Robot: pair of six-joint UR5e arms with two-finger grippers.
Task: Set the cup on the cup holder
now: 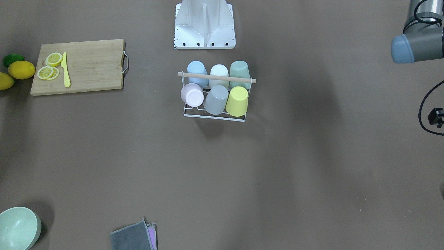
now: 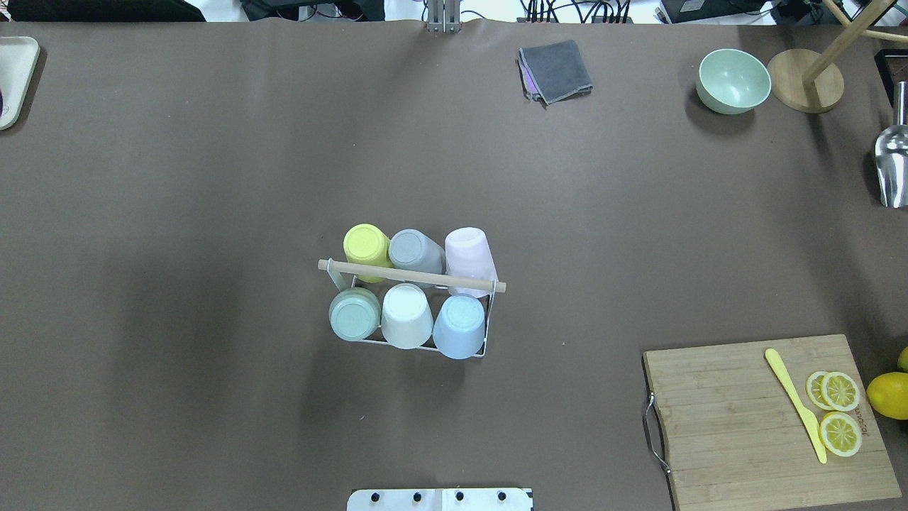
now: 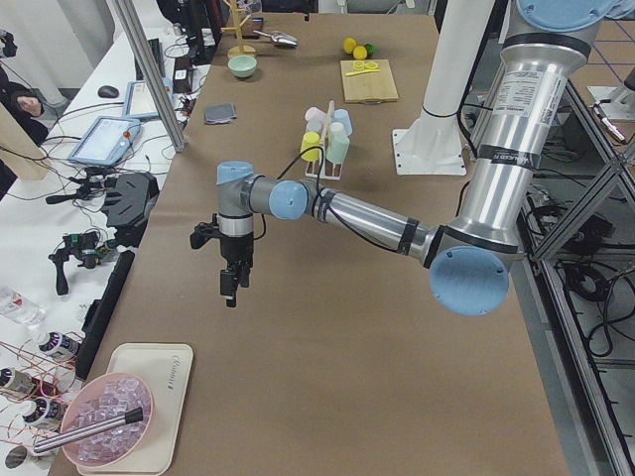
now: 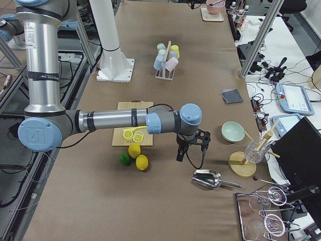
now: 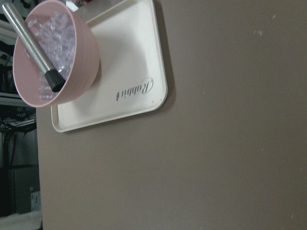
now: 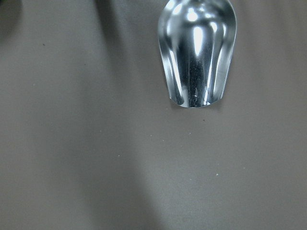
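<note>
The left arm and right arm stretch out to opposite sides, forearms roughly level. The left end effector is tilted and the right end effector points straight down — finger spacing cannot be told.

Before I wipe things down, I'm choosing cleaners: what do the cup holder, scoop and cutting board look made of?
Cup holder: thin white-coated wire, probably metal, with a matte pale wooden rod. Scoop: polished metal, mirror-like reflections. Cutting board: light wood, possibly bamboo, visible strip grain.

Brown table carries the cup holder, cutting board, green bowl, cloths — and lemons.
</note>
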